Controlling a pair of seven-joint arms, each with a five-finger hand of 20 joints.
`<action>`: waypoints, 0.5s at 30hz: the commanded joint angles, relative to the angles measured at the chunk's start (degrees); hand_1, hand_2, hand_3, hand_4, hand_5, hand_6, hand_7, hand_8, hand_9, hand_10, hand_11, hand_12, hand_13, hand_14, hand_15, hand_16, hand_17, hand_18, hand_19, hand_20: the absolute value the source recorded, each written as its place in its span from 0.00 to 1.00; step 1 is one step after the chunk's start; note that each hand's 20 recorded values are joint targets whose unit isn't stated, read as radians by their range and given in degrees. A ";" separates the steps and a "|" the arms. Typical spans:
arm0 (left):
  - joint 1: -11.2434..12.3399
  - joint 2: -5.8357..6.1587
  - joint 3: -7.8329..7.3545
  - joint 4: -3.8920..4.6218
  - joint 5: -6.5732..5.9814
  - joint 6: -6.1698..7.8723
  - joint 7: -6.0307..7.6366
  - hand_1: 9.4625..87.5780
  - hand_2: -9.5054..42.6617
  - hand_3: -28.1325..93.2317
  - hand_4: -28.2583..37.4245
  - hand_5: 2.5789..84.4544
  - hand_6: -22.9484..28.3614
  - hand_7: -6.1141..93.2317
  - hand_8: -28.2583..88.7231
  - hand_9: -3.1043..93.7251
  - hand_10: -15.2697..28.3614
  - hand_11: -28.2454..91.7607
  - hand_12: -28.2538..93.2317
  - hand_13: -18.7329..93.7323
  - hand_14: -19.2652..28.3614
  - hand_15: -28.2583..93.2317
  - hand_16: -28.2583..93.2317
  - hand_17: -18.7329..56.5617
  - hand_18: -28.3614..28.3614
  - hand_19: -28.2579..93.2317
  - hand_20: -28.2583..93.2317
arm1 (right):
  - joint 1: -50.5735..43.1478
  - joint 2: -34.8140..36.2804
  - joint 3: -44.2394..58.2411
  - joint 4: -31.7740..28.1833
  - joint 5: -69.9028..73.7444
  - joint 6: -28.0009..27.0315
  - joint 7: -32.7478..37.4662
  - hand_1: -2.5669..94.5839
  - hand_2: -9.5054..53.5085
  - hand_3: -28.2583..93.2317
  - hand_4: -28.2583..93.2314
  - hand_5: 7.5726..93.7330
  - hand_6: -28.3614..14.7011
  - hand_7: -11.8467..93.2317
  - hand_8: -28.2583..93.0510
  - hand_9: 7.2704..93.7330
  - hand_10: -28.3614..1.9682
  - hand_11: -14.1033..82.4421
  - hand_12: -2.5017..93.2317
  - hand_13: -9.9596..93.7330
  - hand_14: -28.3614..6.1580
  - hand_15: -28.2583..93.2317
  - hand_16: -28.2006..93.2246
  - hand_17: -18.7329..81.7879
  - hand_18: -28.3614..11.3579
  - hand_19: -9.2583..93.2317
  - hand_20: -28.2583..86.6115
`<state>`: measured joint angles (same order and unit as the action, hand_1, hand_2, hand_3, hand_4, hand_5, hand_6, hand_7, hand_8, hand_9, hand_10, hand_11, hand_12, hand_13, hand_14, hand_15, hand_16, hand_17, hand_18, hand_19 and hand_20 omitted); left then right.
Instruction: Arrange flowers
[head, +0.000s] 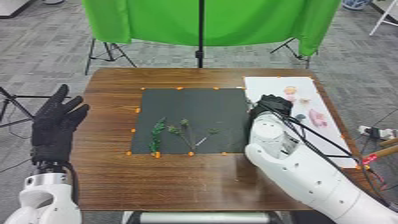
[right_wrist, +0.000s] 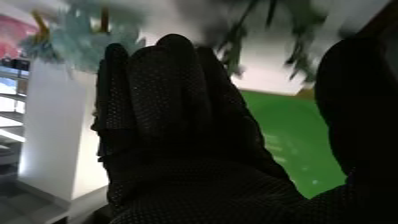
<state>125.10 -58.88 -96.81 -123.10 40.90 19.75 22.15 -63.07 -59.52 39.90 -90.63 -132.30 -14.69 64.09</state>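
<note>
On the dark mat (head: 169, 102) lie several green stems: a leafy sprig (head: 157, 135) and thin branching stems (head: 185, 131). A white sheet (head: 266, 86) on the right bears a peach flower (head: 290, 90), a pink flower (head: 317, 118) and a teal one (head: 300, 117). My right hand (head: 272, 104) is over the sheet's left edge, beside these flowers. In the right wrist view, bent fingers and a separate thumb show my right hand (right_wrist: 169, 110) partly closed, with blue-green flowers (right_wrist: 84, 42) and green leaves (right_wrist: 302, 50) beyond it. My left hand (head: 55, 125) is open at the table's left side.
Orange markers (head: 179, 88) dot the mat's border on the brown table (head: 213, 185). Behind the table hangs a green cloth (head: 155, 22) on a black stand (head: 201, 53). My right forearm, with loose cables, crosses the sheet's near part.
</note>
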 joint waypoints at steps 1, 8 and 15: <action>-0.14 -0.62 0.26 0.27 0.06 -0.36 -0.26 0.17 0.31 0.91 0.00 0.38 0.58 0.14 0.17 0.36 0.77 0.43 0.32 0.34 0.95 0.68 0.14 0.11 0.96 0.66 0.27 | 1.71 -1.72 -4.81 3.71 -1.09 -2.80 -1.29 0.35 0.01 0.84 0.04 0.64 0.36 0.24 0.14 0.57 0.13 0.70 0.22 0.64 0.27 0.89 0.34 0.47 0.00 0.98 0.18; -0.01 -0.51 0.11 0.27 -0.36 -0.09 0.37 0.17 0.31 0.91 0.00 0.38 0.58 0.14 0.17 0.36 0.77 0.43 0.32 0.34 0.95 0.68 0.14 0.11 0.96 0.66 0.27 | 0.45 -1.12 -6.64 4.18 0.92 0.88 -0.53 0.56 0.00 0.79 0.00 0.84 0.53 0.33 0.24 0.76 0.43 0.66 0.33 0.77 0.48 0.87 0.39 0.49 0.06 0.97 0.27; 0.65 -0.18 0.19 0.10 -0.80 0.39 1.03 0.17 0.31 0.91 0.00 0.38 0.58 0.14 0.17 0.36 0.77 0.43 0.32 0.34 0.95 0.68 0.14 0.11 0.96 0.66 0.27 | -0.06 0.53 -6.01 2.95 -0.99 7.74 -0.95 0.62 0.00 0.80 0.00 0.93 0.57 0.34 0.29 0.88 0.58 0.59 0.39 0.85 0.55 0.86 0.41 0.53 0.11 0.99 0.32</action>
<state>124.68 -59.04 -96.79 -123.08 40.76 19.72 22.63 -59.56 -60.94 35.31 -88.47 -132.95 -11.58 63.68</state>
